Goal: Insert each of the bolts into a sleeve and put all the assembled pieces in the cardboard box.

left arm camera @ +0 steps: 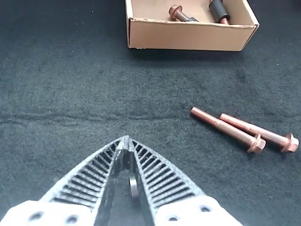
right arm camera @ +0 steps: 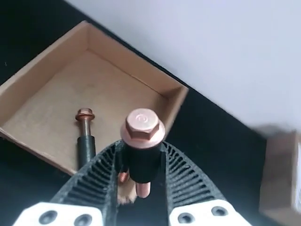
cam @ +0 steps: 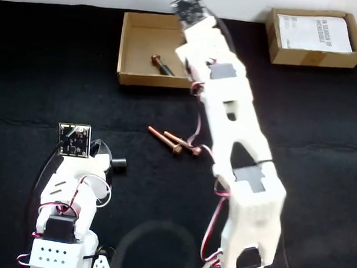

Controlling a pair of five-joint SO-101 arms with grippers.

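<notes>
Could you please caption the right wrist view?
Right tool grips a sleeved bolt over the cardboard box, which holds another assembled piece.

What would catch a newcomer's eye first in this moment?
The right gripper, at the open cardboard box, clamps a copper bolt seated in a black sleeve. Another assembled piece lies in that box, while two loose copper bolts lie on the black mat mid-table.

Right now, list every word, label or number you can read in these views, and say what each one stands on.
Printed lines on the white sheet lying in the second cardboard box at the table's far right: too blurred to read.
No other text can be read.
</notes>
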